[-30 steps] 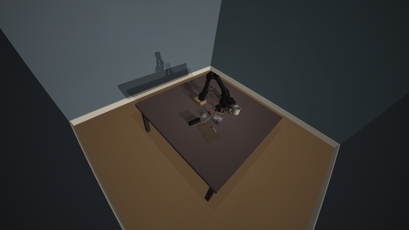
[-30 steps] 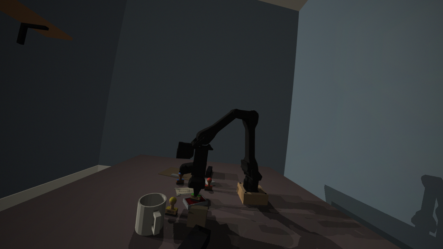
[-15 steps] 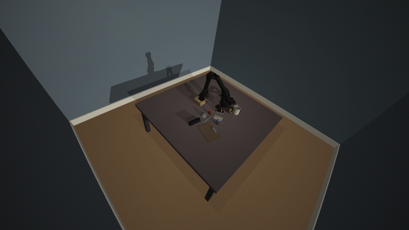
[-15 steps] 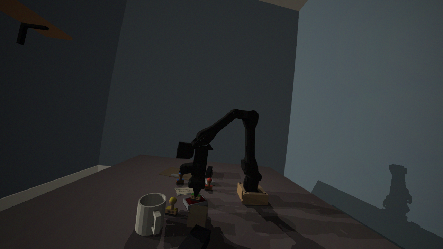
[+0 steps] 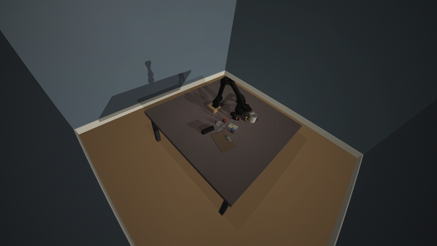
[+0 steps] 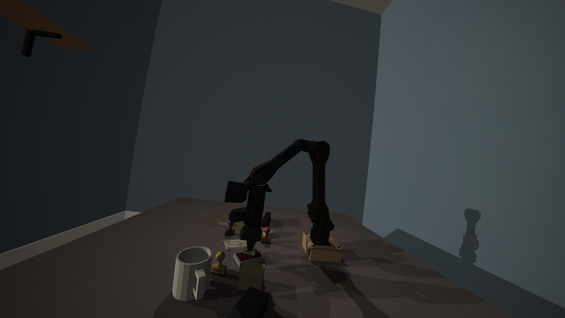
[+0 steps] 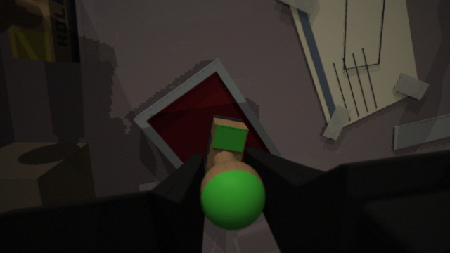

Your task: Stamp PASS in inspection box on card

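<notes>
My gripper (image 5: 235, 115) (image 6: 250, 247) (image 7: 223, 158) is shut on the green-knobbed stamp (image 6: 249, 251) (image 7: 233, 200), below the knob in the wrist view. The stamp is roughly upright, its base within the rim of the red ink pad (image 6: 237, 261) (image 7: 176, 95), near the pad's right side in the wrist view. Its underside is hidden, so I cannot tell whether it touches the ink. The cream card (image 5: 233, 125) (image 6: 234, 244) (image 7: 394, 42) lies taped down beside the pad. The inspection box (image 7: 362, 66) is partly out of the wrist view; its visible part shows no print.
The yellow HOLD stamp (image 5: 246, 118) (image 6: 218, 268) (image 7: 31, 43), white mug (image 5: 252, 118) (image 6: 191, 272) and tan block (image 6: 251, 274) (image 7: 21, 190) stand near the pad. A red stamp (image 5: 224, 119) (image 6: 266, 236) and a blue stamp (image 5: 232, 130) (image 6: 229, 228) flank the card. A grey strip (image 7: 422, 131) lies close by.
</notes>
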You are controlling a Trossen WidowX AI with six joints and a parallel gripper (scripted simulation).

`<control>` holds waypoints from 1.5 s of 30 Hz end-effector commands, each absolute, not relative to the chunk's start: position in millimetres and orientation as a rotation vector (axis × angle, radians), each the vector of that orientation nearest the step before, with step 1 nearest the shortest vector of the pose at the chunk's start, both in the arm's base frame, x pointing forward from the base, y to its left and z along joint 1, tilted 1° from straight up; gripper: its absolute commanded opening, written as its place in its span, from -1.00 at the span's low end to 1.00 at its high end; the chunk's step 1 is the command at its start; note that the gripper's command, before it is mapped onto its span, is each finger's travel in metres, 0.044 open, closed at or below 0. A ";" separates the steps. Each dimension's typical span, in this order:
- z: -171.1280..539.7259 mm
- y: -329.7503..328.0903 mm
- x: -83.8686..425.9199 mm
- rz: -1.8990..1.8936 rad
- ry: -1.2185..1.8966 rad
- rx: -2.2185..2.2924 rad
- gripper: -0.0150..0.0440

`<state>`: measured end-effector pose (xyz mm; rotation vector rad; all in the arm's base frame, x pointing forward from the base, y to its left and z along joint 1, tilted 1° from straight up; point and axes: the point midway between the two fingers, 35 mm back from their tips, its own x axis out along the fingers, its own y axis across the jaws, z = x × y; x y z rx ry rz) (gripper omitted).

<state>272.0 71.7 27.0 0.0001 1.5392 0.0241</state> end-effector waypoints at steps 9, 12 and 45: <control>24.4 72.4 272.1 0.027 1.540 0.004 -0.49; 24.4 72.4 272.1 0.027 1.540 0.004 -0.49; 43.3 72.2 272.3 0.027 1.540 0.004 -0.49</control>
